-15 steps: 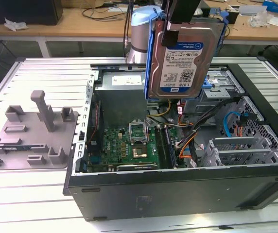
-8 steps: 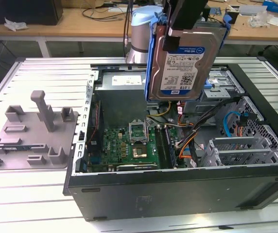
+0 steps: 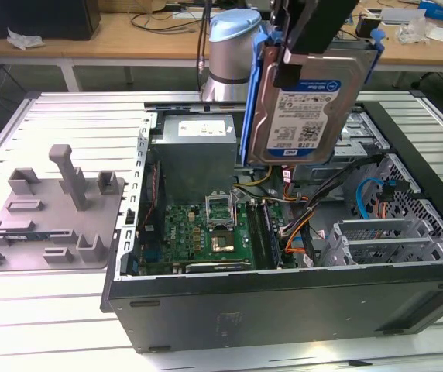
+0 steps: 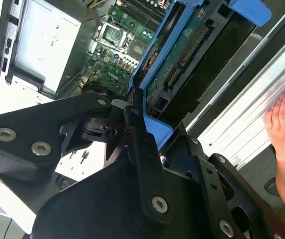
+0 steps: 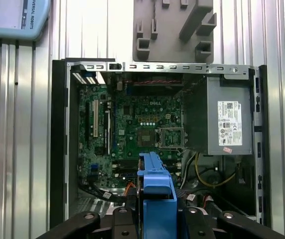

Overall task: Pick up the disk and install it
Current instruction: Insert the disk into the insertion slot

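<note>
The disk (image 3: 307, 101) hangs on edge above the open computer case (image 3: 283, 302), its white-and-blue label facing the exterior view and its blue carrier frame (image 3: 251, 101) running along its sides. My gripper (image 3: 299, 54) comes down from above and is shut on the disk's upper end. In the second wrist view the disk's (image 4: 182, 64) circuit-board side shows between the black fingers (image 4: 138, 144). In the first wrist view the blue frame's edge (image 5: 157, 191) sits between the finger bases, over the motherboard (image 5: 142, 129).
Inside the case are a grey power supply box (image 3: 198, 147), cables and a metal drive cage (image 3: 361, 136) below the disk. A grey fixture plate (image 3: 51, 209) lies on the table at the exterior view's left. A person's hand (image 4: 282, 144) rests by the case.
</note>
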